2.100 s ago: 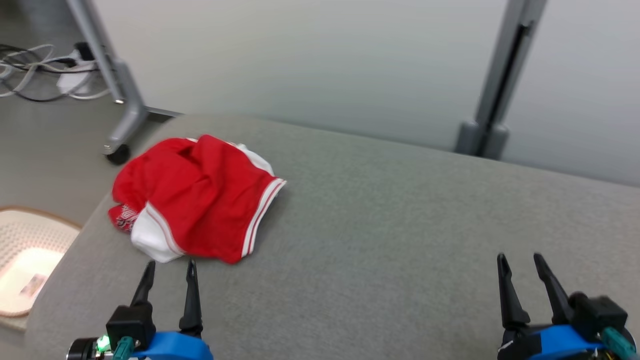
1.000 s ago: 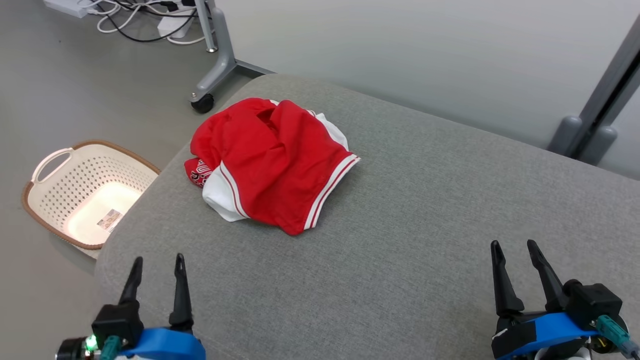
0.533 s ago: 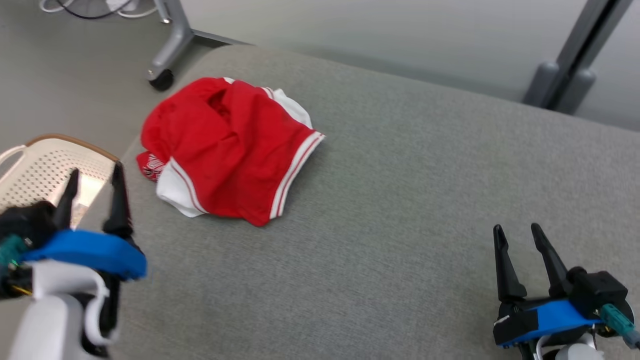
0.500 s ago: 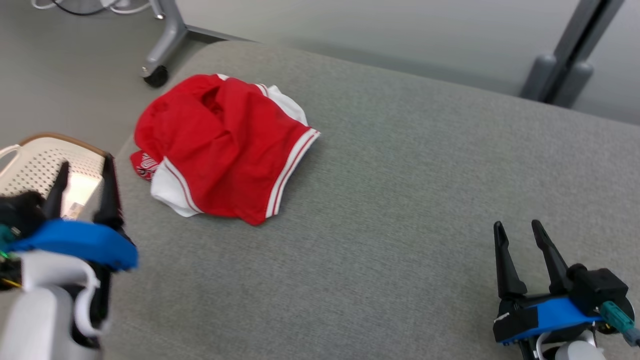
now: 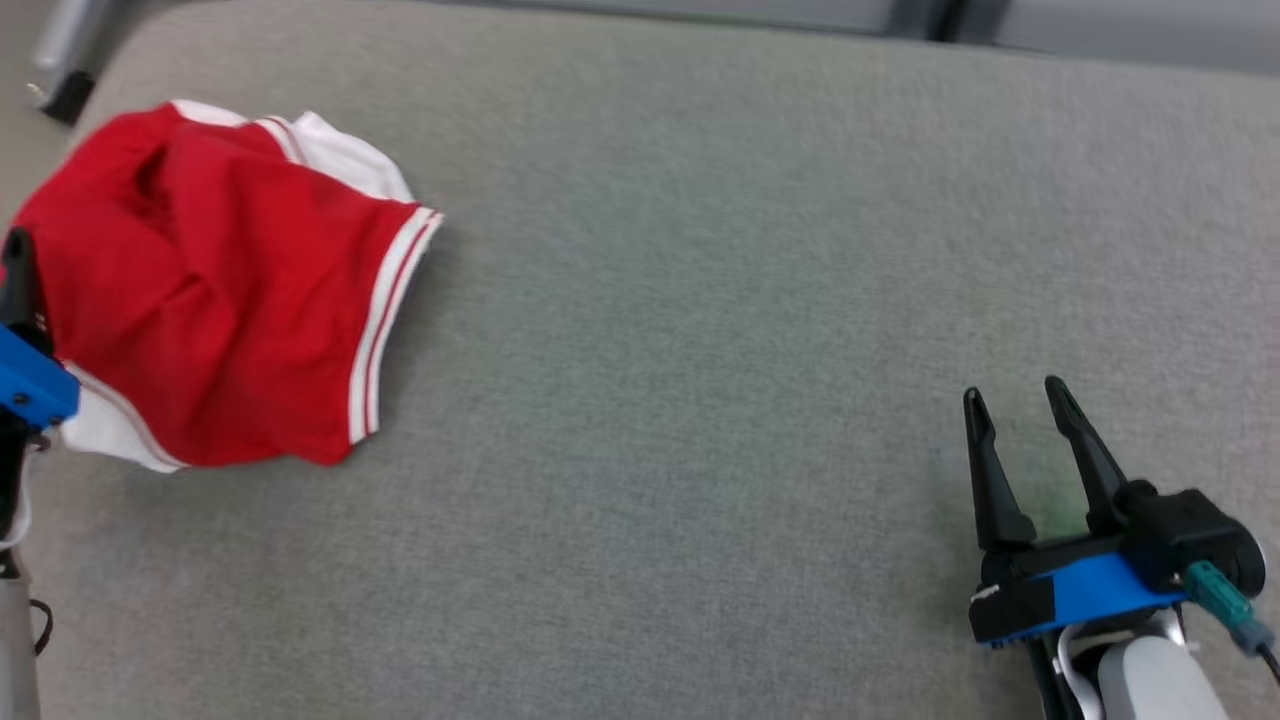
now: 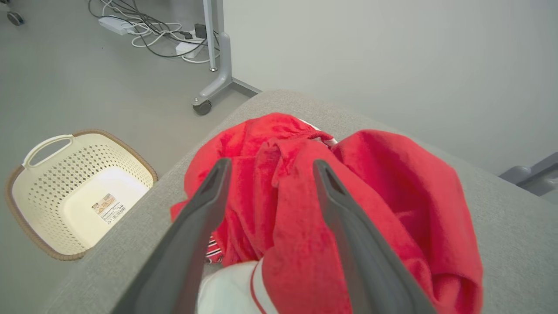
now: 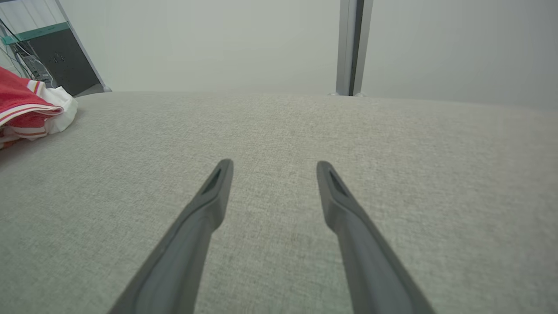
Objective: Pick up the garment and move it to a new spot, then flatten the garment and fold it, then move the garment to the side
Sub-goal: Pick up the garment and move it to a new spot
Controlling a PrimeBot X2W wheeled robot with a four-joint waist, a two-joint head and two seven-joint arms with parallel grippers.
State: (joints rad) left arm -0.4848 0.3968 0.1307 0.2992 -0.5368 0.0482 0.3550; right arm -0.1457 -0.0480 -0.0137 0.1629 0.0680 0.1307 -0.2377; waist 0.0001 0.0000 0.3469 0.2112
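Hovering with the left claw [image 6: 271,162] spread over the crumpled red-and-white garment [image 5: 220,300] near the edge of the grey bench [image 5: 700,300], with the right claw [image 5: 1013,388] spread, empty, well apart

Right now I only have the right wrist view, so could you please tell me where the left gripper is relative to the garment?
Observer: The left gripper is over the red garment, with red cloth showing between its open jaws.
Operator: Thank you; is it gripping any cloth?
Observer: No, the jaws stand wide apart; whether they touch the cloth I cannot tell.
Operator: Is anything on the floor nearby?
Observer: A cream basket stands on the floor beside that end of the grey cushion.
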